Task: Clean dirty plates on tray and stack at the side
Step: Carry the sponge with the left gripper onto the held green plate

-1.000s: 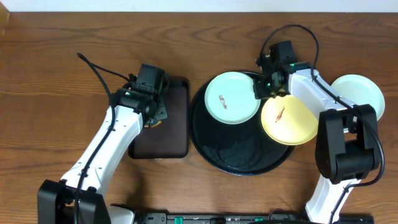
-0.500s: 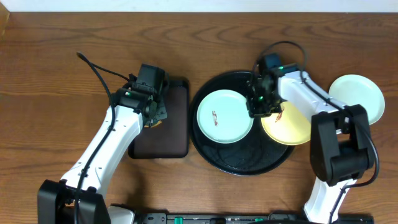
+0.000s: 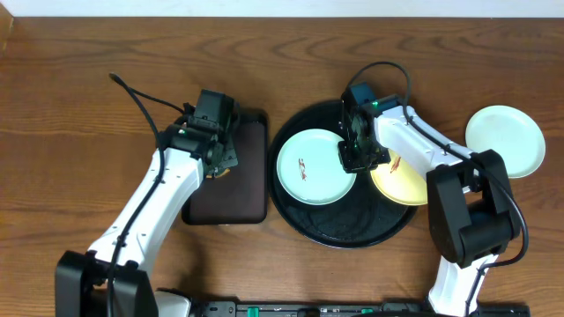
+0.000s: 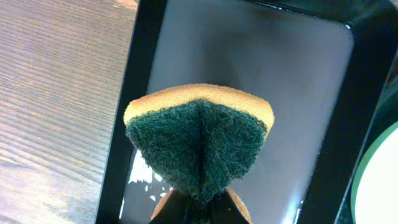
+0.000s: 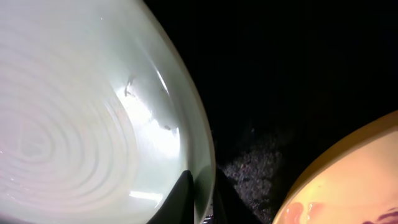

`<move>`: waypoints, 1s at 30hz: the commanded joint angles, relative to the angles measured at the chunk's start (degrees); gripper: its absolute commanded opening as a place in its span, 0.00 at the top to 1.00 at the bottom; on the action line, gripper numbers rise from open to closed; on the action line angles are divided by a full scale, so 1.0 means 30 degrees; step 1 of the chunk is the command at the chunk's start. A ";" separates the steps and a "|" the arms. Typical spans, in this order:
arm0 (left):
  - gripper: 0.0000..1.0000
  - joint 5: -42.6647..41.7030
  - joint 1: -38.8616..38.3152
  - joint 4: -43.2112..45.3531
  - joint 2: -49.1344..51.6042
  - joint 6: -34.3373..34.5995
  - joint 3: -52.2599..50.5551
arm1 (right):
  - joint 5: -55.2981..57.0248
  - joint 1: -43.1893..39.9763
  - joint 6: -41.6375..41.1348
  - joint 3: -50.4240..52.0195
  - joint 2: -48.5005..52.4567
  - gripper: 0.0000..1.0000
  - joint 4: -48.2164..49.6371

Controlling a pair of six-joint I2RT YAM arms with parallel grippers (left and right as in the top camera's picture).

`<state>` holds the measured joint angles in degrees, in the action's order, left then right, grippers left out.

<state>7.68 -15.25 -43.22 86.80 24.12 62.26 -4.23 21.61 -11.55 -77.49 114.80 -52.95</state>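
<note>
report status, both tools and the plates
Left tool shut on sponge. Right tool shut on mint plate rim, on round tray. Yellow plate close beside.

2 plates [image 3: 308,167] sit in the tray [image 3: 339,231], a 3rd plate [image 3: 505,141] right of it.

The place looks like a robotics lab bench laid out with kitchenware. A wood-grain table [image 3: 70,79] fills the overhead view, with a pale strip [image 3: 264,7] along its top edge. A left arm [image 3: 150,202] and a right arm [image 3: 414,141], white and black and trailing a loose black cable [image 3: 130,90], rise from a black rail [image 3: 291,310] at the bottom edge. Among them sit a mint plate [image 3: 308,172], a round black tray [image 3: 344,231] and a scouring sponge [image 4: 199,137].
</note>
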 commanded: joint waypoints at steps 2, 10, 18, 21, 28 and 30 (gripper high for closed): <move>0.93 0.0138 -0.0583 -0.0102 0.0321 -0.1166 0.0532 | 0.0401 0.0044 -0.0066 0.0007 0.0197 0.86 0.0240; 0.93 -0.0474 -0.2484 -0.2004 0.0321 -0.1967 0.3373 | 0.0401 0.0007 0.0015 0.0015 0.0197 0.79 0.0160; 0.93 -0.6411 -0.3869 0.0386 0.1494 -0.1282 0.3534 | 0.0386 0.0015 0.0007 0.0007 0.0197 0.83 0.0080; 0.92 -0.6426 -0.4583 0.1370 0.2871 -0.1078 0.3534 | 0.0386 0.0007 0.0007 0.0015 0.0197 0.84 0.0080; 0.93 -0.5486 -0.6156 0.3563 0.5515 -0.1086 0.3534 | 0.0386 0.0015 0.0007 0.0015 0.0197 0.84 0.0146; 0.92 -0.4503 -0.6360 0.3745 0.6062 -0.1086 0.3534 | 0.0386 0.0051 0.0007 0.0015 0.0197 0.84 0.0138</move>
<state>-9.67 -33.63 -32.60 103.37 20.56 71.83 -3.55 21.61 -11.53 -77.49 114.80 -52.62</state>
